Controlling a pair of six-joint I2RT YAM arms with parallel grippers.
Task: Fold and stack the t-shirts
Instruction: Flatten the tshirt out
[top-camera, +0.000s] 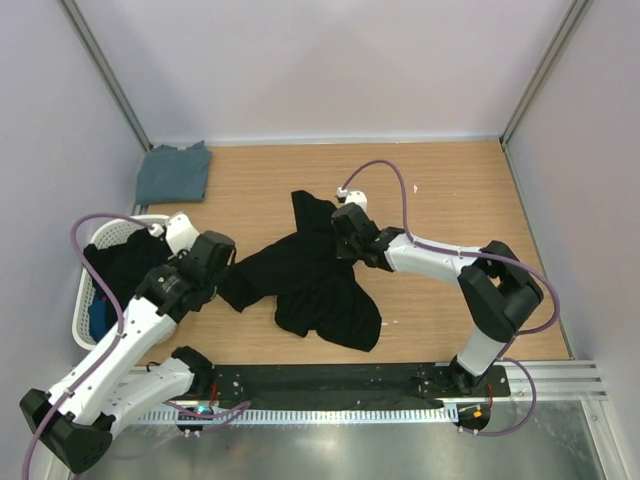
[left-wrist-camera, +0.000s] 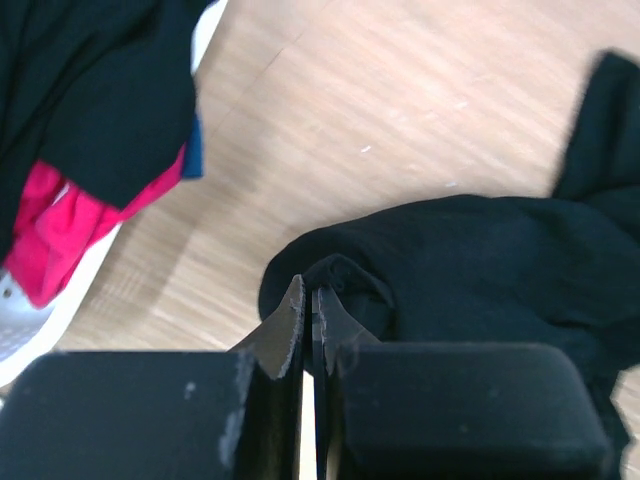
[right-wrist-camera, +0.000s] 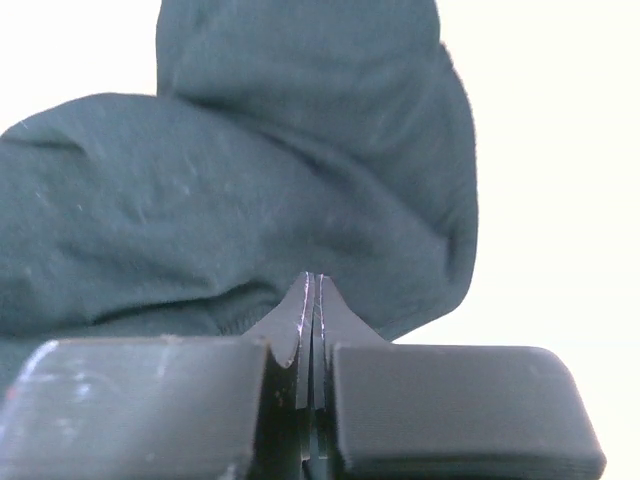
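A large black t-shirt lies crumpled in the middle of the wooden table. My left gripper is shut on its left edge; the left wrist view shows the fingers pinching a fold of the black t-shirt. My right gripper is shut on the shirt's upper part; the right wrist view shows its closed tips against the dark cloth. A slate grey-blue t-shirt lies folded at the far left corner.
A white plastic laundry basket stands at the left edge, holding dark, blue and red clothes. Bare wood lies at the far middle and right. Grey walls enclose the table. A metal rail runs along the near edge.
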